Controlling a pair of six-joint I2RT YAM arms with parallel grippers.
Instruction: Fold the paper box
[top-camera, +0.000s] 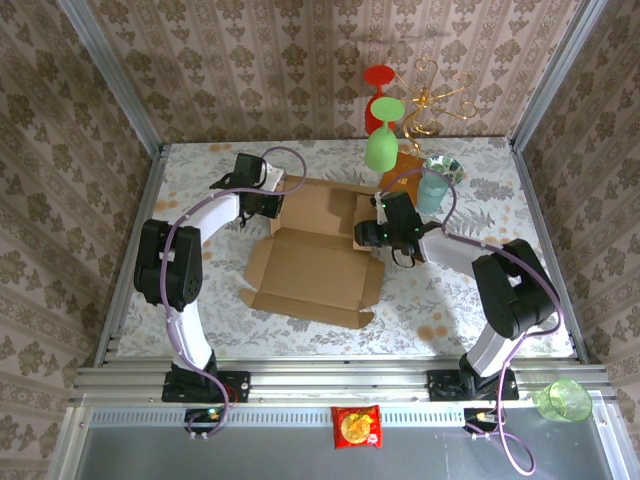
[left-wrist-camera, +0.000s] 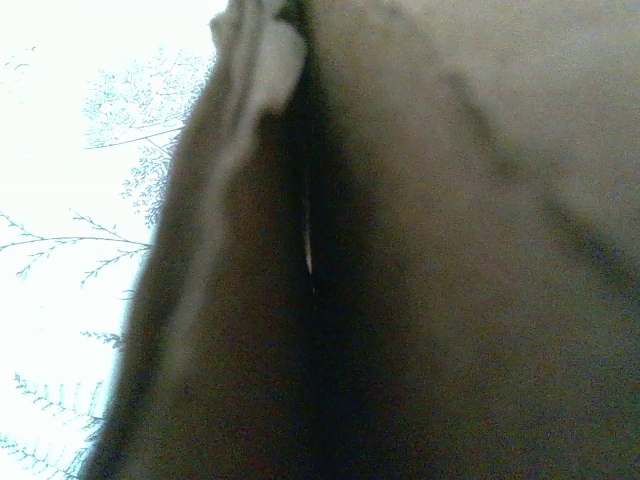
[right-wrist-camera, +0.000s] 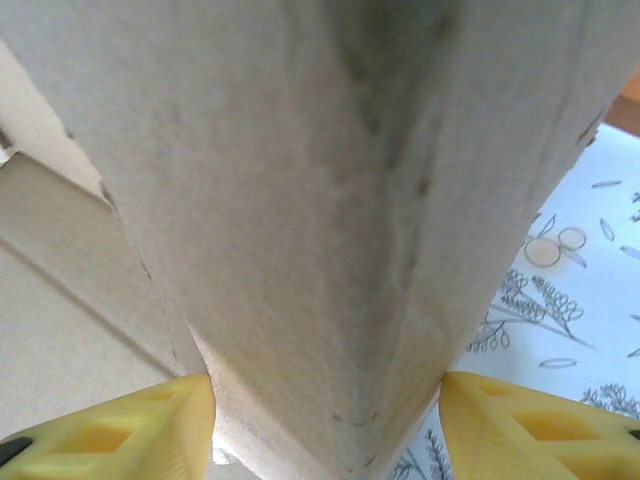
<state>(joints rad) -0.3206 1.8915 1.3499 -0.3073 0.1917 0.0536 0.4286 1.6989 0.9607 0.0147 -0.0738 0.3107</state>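
The paper box (top-camera: 312, 268) lies opened out on the counter (top-camera: 450, 300), midway between the two arms. It is mostly flat, and its main creases run left to right across it. The sheet looks only a little longer from far to near than across, so I would not call a clear long axis.

At the box's right edge, about halfway along, sits the right tool (top-camera: 372, 235). From its wrist camera I see the yellow fingers (right-wrist-camera: 150, 425) apart, with a raised fold of cardboard (right-wrist-camera: 330, 200) standing between them and close against both. I cannot tell whether they press on that fold or only flank it.

At the box's far-left corner sits the left tool (top-camera: 268, 200), its jaws together. Cardboard (left-wrist-camera: 480, 250) is right up against its camera, but I cannot confirm that it pinches the flap.

I judge the fold to be at an early stage. The next move turns on the right side flap. The body of the box lies to the left of the right tool, so that flap must swing leftward, and the right arm is the nearer one. A green glass (top-camera: 382, 148) and a pale cup (top-camera: 432, 185) stand just beyond the box's far-right corner.
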